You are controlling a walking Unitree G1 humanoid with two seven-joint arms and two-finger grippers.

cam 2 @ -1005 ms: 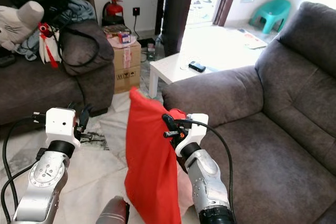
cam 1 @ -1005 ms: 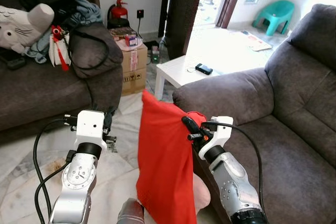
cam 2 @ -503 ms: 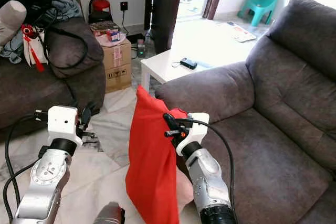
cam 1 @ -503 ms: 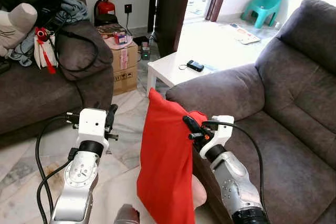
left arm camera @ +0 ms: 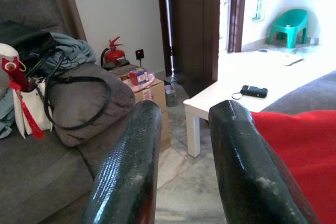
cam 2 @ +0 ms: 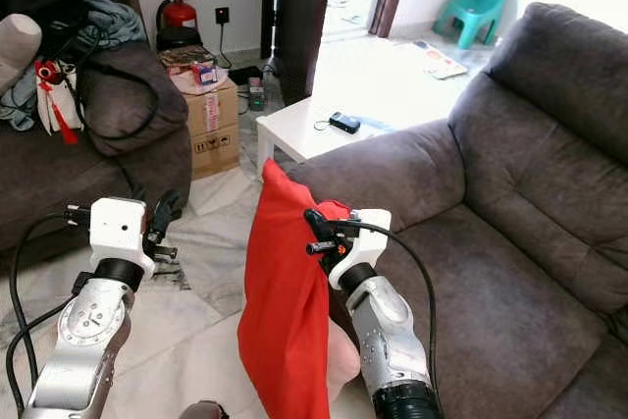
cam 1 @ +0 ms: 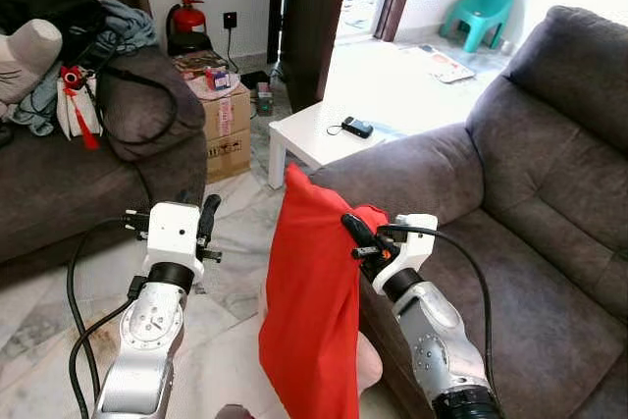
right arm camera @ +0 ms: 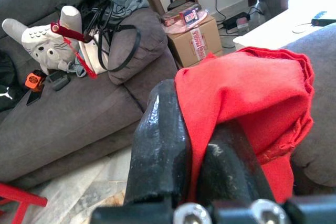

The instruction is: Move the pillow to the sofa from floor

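Observation:
A red pillow (cam 1: 312,301) hangs upright in front of me, clear of the floor, its top corner near the armrest of the grey sofa (cam 1: 461,169) on my right. My right gripper (cam 1: 355,235) is shut on the pillow's upper edge; in the right wrist view red cloth (right arm camera: 247,93) is pinched between the black fingers (right arm camera: 160,140). My left gripper (cam 1: 208,215) is raised to the left of the pillow, apart from it. In the left wrist view its fingers (left arm camera: 131,166) stand a little apart with nothing between them.
A second grey sofa (cam 1: 69,174) on the left carries bags, clothes and a plush toy. Behind it stand a cardboard box (cam 1: 224,115) and a fire extinguisher (cam 1: 190,15). A white low table (cam 1: 324,134) with a phone sits beyond the right sofa's armrest. A teal chair (cam 1: 478,12) stands by the wall.
The camera has swung a little toward the right sofa. The pillow stays held in my right gripper, slightly nearer the armrest. The left arm keeps its pose.

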